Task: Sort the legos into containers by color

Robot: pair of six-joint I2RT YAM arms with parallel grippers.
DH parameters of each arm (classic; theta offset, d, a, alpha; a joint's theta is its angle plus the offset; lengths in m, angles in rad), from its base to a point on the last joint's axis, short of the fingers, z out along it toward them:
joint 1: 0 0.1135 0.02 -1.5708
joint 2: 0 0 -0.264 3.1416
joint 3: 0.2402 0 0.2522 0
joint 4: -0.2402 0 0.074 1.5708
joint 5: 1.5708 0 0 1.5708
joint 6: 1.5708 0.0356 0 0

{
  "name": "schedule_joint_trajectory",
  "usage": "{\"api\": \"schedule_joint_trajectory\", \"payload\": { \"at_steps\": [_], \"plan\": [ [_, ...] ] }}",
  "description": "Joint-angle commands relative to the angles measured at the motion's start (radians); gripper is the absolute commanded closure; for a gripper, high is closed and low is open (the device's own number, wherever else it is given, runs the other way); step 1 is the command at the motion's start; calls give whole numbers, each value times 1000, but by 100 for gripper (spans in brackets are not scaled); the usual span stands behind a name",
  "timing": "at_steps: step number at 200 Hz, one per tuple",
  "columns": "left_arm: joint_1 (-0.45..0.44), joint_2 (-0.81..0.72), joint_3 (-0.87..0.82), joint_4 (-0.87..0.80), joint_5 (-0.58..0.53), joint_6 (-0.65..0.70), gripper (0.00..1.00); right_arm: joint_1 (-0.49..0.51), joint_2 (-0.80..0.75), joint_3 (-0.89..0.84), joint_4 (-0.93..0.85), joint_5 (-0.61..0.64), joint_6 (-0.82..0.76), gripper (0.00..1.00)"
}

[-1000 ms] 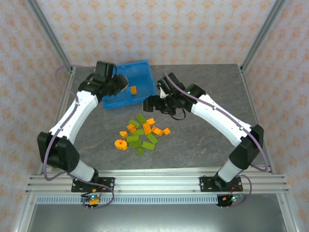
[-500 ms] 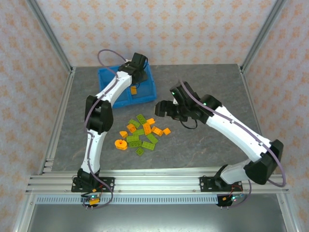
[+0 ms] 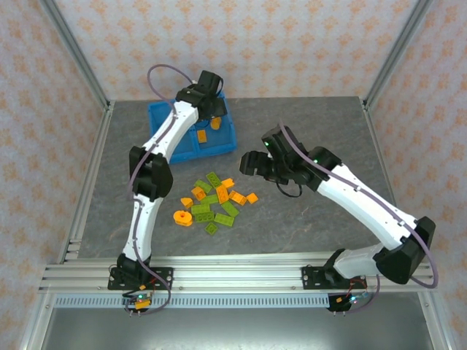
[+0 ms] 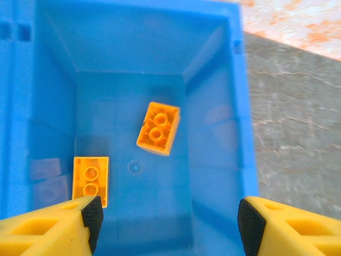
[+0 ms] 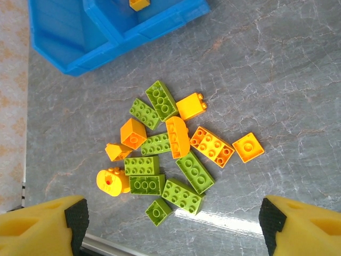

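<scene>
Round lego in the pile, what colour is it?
Orange; the round lego shows best in right wrist view.

Grey stone-pattern tabletop, matte with pale veining. The right wrist view shows a glare patch near its near edge. Cream wallpaper with orange floral print covers the back and both side walls, down to the tabletop's far edge. Silver aluminium frame post stands at the far-left corner, second post at the far-right. Stacked silver extrusion rails run along the near edge, with a perforated metal strip just below them.
</scene>
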Motion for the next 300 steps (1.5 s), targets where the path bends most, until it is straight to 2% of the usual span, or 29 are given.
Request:
{"api": "schedule_joint_trajectory", "payload": {
  "at_steps": [1, 40, 78, 99, 110, 123, 130, 140, 160, 189, 222, 251, 300],
  "plan": [
    [-1, -306, -130, 15, 62, 102, 29, 11, 66, 50, -39, 30, -11, 16],
    [-1, -796, -574, 153, 161, 290, 26, 60, 266, 113, -67, -31, -99, 16],
    [-1, -1239, -942, 115, 264, 518, 21, 77, 468, 188, -50, -94, -151, 23],
    [-1, -1442, -1088, 17, 340, 682, 16, 79, 565, 242, -51, -98, -167, 27],
    [-1, -1520, -1134, -93, 434, 850, 13, 79, 611, 275, -58, -99, -177, 29],
    [-1, -1590, -1164, -280, 566, 1111, 10, 79, 659, 305, -57, -105, -198, 30],
    [-1, -1626, -1178, -350, 584, 1190, 10, 80, 685, 317, -50, -105, -212, 31],
    [-1, -1676, -1199, -397, 575, 1230, 9, 81, 723, 339, -47, -105, -228, 31],
    [-1, -1735, -1208, -442, 583, 1272, 8, 81, 786, 370, -50, -83, -219, 34],
    [-2, -1718, -1211, -471, 599, 1276, 7, 83, 849, 382, -30, -117, -212, 38],
    [-1, -1692, -1246, -407, 624, 1263, 5, 88, 888, 373, -23, -130, -212, 48],
    [-1, -1693, -1280, -315, 639, 1237, 3, 88, 892, 363, -25, -115, -206, 60],
    [-3, -1699, -1291, -278, 622, 1227, 1, 87, 816, 400, -49, -39, -194, 68]
  ]
}}
